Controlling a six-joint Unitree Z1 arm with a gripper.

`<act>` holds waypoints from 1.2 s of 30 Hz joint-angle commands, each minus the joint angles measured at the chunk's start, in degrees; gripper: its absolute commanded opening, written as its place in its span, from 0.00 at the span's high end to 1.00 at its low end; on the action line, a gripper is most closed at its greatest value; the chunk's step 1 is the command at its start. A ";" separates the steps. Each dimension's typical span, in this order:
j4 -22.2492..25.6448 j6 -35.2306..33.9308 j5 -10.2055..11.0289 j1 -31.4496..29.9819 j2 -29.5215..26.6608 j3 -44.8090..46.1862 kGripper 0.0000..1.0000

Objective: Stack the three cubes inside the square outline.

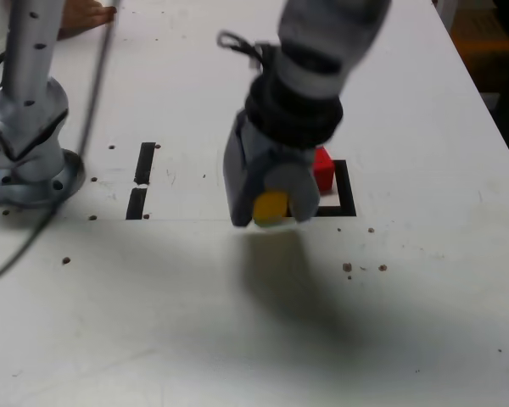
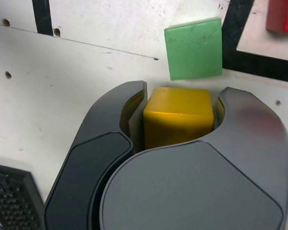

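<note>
yellow cube (image 2: 178,116) glossy, green cube (image 2: 194,49) matte, red cube (image 2: 284,16) bright

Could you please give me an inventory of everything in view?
Yellow cube: one, yellow, between the claw's jaws
Green cube: one, green, beside the outline, outside it
Red cube: one, red, inside the outline
Square outline: one, black, on the table, partly hidden
Short strips: two, black, exterior view's left of the outline
Table: one, white, under everything, with dark specks
Textured object: one, black, partly shown, unidentified
Cable: one, grey, exterior view's left
Person's hand: one, exterior view's top left
Robot arm: one, grey
Claw: one, grey, shut on the yellow cube
</note>
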 commanded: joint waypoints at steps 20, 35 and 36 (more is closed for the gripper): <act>3.69 10.86 5.37 10.52 2.29 -6.39 0.60; 3.85 14.37 5.90 13.82 6.03 -8.75 0.59; 3.86 14.51 5.89 13.94 6.28 -8.91 0.59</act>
